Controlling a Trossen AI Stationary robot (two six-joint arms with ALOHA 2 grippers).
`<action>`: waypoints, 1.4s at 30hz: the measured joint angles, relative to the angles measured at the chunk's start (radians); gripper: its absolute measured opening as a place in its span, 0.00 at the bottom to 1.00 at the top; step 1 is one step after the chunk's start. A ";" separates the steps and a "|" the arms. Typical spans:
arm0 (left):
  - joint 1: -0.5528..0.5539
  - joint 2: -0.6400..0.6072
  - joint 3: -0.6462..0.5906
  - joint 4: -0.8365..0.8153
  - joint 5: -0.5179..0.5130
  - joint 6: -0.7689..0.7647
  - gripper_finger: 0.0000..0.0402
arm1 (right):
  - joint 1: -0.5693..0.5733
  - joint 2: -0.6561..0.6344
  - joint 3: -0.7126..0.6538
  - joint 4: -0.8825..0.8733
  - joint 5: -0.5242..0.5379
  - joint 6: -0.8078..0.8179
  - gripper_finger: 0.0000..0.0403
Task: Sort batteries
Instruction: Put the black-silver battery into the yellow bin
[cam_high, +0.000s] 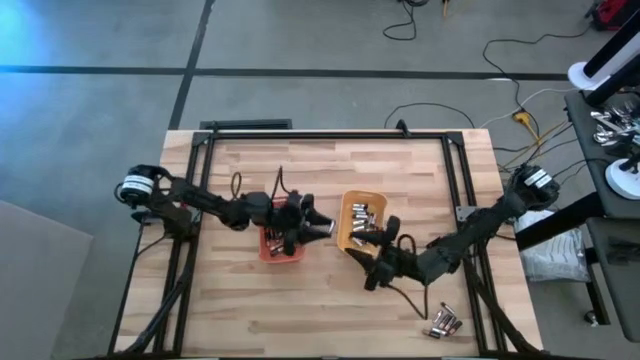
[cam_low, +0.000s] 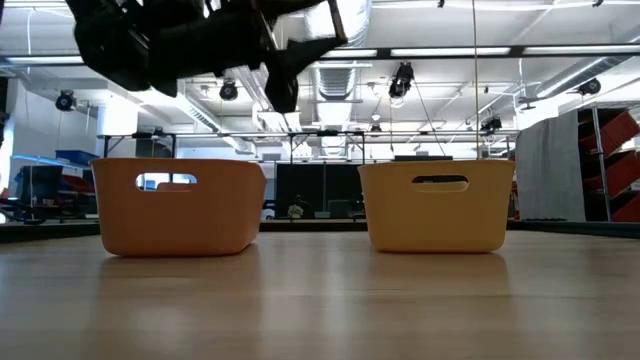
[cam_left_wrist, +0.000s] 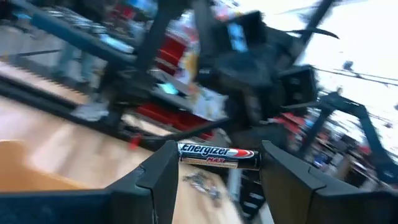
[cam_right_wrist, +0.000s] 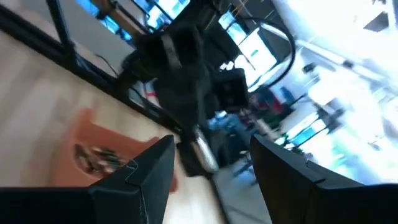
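Holding a small black round battery with a shiny end (cam_left_wrist: 219, 156) across its two dark fingers, left gripper (cam_high: 318, 227) above the orange plastic tray (cam_high: 283, 250). Could slip: smooth, round, pinched only at the ends. Right gripper (cam_high: 384, 238) at 6 o'clock of the yellow plastic tray (cam_high: 347, 212), holding a silvery battery (cam_right_wrist: 203, 151). More loose batteries (cam_high: 443, 322) at 5 o'clock on the striped wooden worktop (cam_high: 330, 300).

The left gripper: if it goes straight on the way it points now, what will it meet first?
Probably the right gripper. The left gripper, holding a battery between its jaws, points across toward the yellow tray and the right arm above it, though depth is unclear.
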 joint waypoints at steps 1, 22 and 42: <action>-0.019 0.000 -0.003 0.005 0.004 0.007 0.43 | -0.003 0.020 0.017 0.002 -0.012 -0.027 0.50; -0.217 -0.002 -0.028 0.054 -0.072 0.107 0.43 | -0.019 0.373 0.434 -0.300 0.064 -0.135 0.48; -0.227 -0.010 -0.044 0.038 -0.116 0.234 0.59 | 0.009 0.314 0.498 -0.409 0.153 -0.090 0.07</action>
